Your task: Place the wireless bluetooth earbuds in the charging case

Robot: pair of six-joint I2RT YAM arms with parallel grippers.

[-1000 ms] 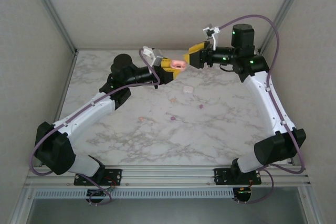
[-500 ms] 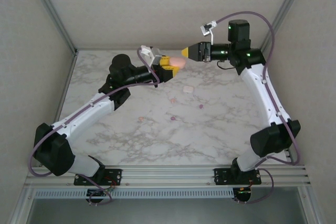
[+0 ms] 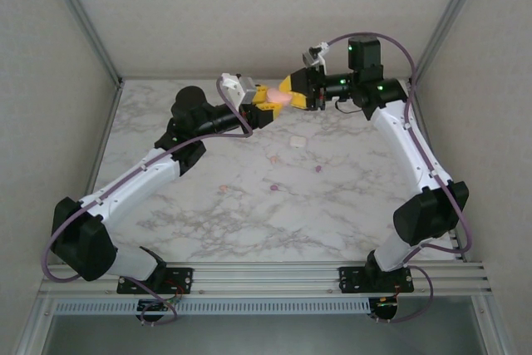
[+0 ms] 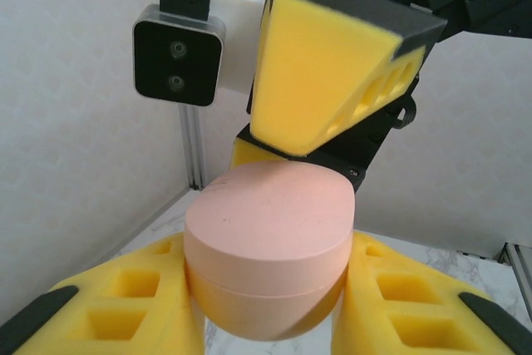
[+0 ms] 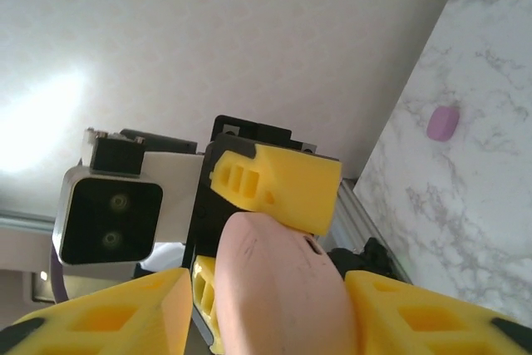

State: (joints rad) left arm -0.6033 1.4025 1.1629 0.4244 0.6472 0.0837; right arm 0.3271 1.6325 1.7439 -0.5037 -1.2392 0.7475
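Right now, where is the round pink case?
In the top view, the pink case hangs above the far middle of the table, gripped by the left pincer, with the right pincer straddling it.

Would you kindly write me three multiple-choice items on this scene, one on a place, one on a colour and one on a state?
1. Where is the pink case? A. flat on a shelf B. raised in the left gripper C. inside a drawer
2. What colour is the small piece on the marble table in the right wrist view? A. green B. purple C. black
3. How is the pink case's lid? A. shut B. wide open C. removed
Answers: B, yellow fingers flank it; B, purple against the marble; A, only a thin seam rings it.
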